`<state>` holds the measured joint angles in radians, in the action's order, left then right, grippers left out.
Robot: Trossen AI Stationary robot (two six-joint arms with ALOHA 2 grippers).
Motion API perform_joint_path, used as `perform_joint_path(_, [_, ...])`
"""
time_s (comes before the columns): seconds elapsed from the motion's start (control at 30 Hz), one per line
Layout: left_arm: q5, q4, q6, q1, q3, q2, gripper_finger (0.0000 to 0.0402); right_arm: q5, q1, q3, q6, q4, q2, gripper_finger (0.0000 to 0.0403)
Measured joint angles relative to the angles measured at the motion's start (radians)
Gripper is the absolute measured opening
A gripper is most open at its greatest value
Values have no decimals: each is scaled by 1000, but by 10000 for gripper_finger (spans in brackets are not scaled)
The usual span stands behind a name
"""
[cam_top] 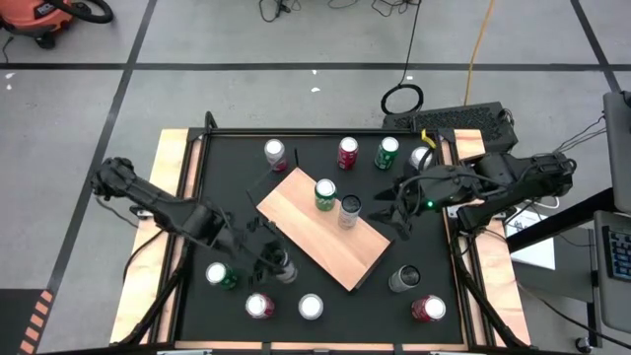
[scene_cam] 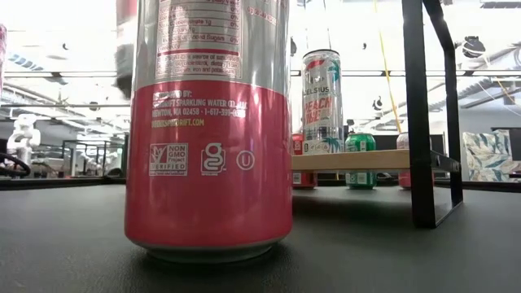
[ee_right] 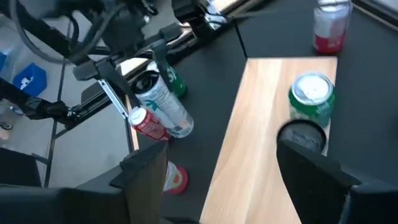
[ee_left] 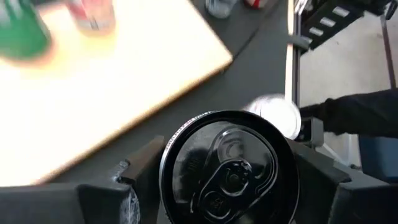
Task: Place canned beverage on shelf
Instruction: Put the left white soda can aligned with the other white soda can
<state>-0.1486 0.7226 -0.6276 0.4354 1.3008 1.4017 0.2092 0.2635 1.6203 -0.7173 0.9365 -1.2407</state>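
High view: left gripper clasps a can off the shelf's near edge. Right gripper, fingers spread and empty, hovers at the far side, beside a green can and a silver can standing there.

- A lab or workshop: grey tiled floor with loose cables.
- Orange shop vacuum on it.
- Exposed ceiling ducts overhead.
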Motion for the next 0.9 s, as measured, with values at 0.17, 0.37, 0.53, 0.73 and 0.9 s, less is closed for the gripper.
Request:
perform_joint_path(0.17, [21, 59, 155, -68, 146, 0, 251, -4, 21, 0, 68, -89, -28, 279])
perform_joint_path(0.37, [97, 74, 270, -150, 292, -1, 251, -5, 65, 0, 139, -189, -74, 279])
perform_joint_path(0.53, [195, 73, 353, -204, 359, -2, 251, -2, 89, 0, 158, -201, -106, 279])
perform_joint_path(0.73, [229, 70, 488, -234, 381, -2, 251, -1, 93, 0, 193, -238, -147, 279])
perform_joint_path(0.9, [262, 13, 540, -245, 382, -2, 251, 1, 87, 0, 266, -338, -178, 279])
